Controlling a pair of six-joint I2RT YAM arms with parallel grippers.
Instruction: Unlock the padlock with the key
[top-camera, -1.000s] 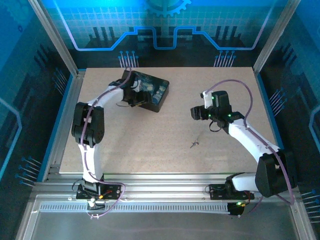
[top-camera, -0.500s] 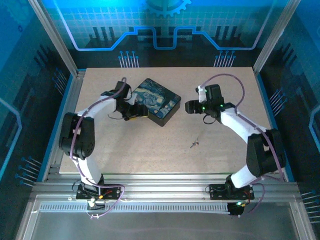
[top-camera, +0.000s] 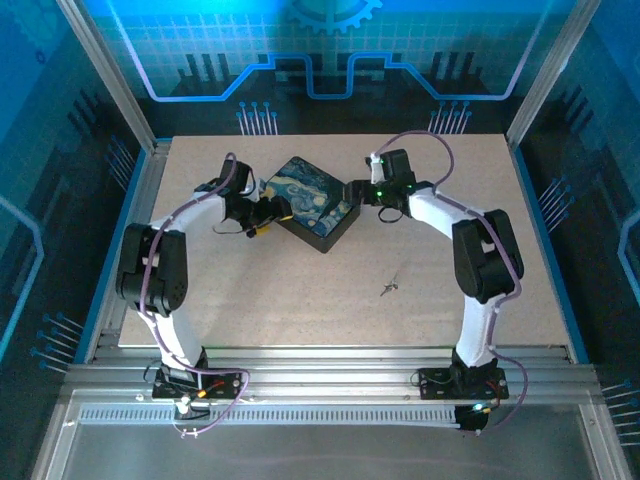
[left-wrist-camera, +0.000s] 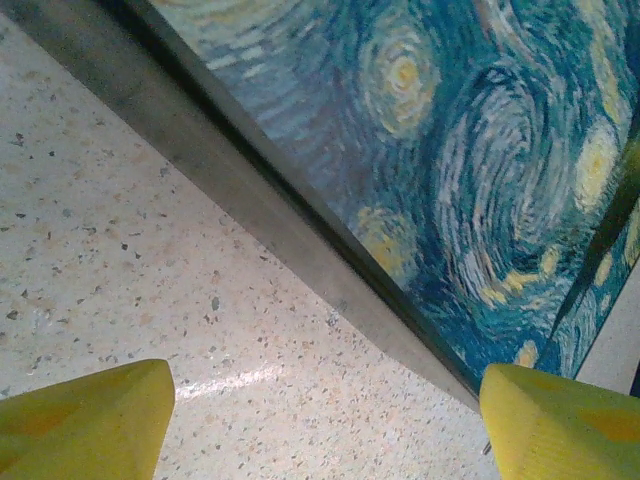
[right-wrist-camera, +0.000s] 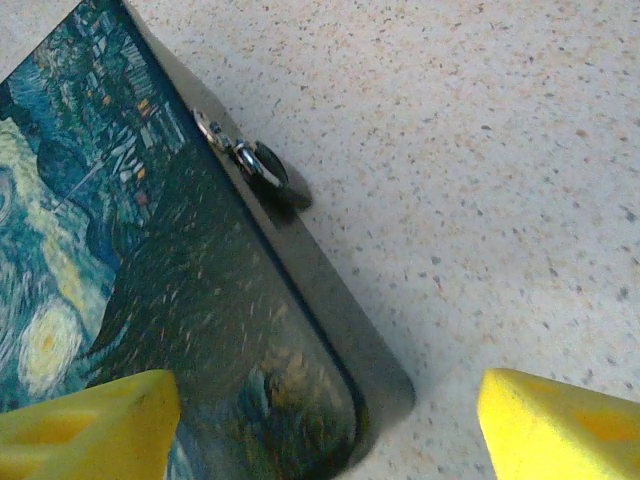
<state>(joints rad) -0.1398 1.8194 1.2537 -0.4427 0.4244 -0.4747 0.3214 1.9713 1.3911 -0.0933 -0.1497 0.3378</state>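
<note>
Box (top-camera: 315, 203) is flat and rectangular, with dull dark sides and a glossy swirly blue-and-yellow lid. It sits on the speckled beige worktop (top-camera: 250, 300). The padlock (right-wrist-camera: 262, 168) is tiny, with a dark rounded body and a shiny shackle, and it hangs against the box's side wall. The key (top-camera: 390, 286) is a thin grey sliver lying flat and slantwise, well apart from the box on the arm-base side. The left gripper (left-wrist-camera: 325, 420) and right gripper (right-wrist-camera: 325, 415) are both spread wide at the box's edges, holding nothing.
</note>
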